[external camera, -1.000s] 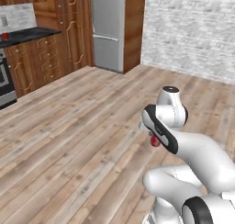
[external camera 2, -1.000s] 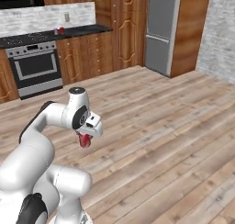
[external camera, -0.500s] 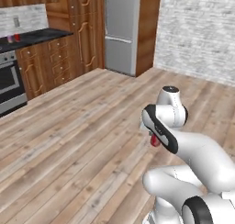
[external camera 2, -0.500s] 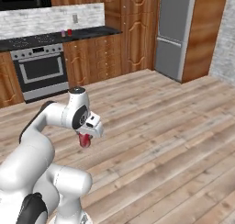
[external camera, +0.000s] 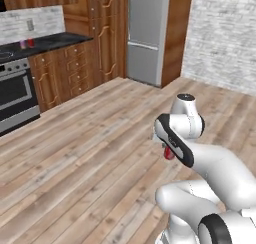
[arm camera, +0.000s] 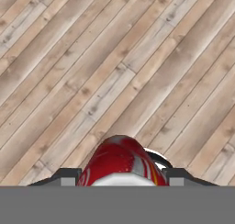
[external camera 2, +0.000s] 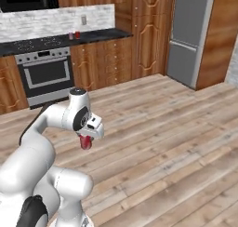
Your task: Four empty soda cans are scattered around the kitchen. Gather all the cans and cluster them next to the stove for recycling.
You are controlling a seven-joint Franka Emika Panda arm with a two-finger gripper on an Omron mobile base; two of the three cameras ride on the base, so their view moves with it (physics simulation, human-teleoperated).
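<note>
Hand view has a red soda can [arm camera: 120, 161] at bottom centre, clamped between the end effector's [arm camera: 121, 176] two dark fingertips [arm camera: 67, 175], above the wood plank floor [arm camera: 92, 67]. Right base view puts that can [external camera 2: 85, 141] left of centre, hanging below the end effector [external camera 2: 86, 138] clear of the floor [external camera 2: 176, 142]; left base view shows it [external camera: 169, 153] right of centre, mostly hidden by the arm. Two more cans [external camera 2: 74, 35], one red and one paler, stand close together on the black counter [external camera 2: 104, 34] at the upper left of the right base view, just beside the stove [external camera 2: 44, 71]; they [external camera: 26, 43] appear at the upper left of the left base view too, on the counter [external camera: 57, 40] next to the stove [external camera: 12, 95]. A grey refrigerator [external camera 2: 188, 40] stands at upper right.
</note>
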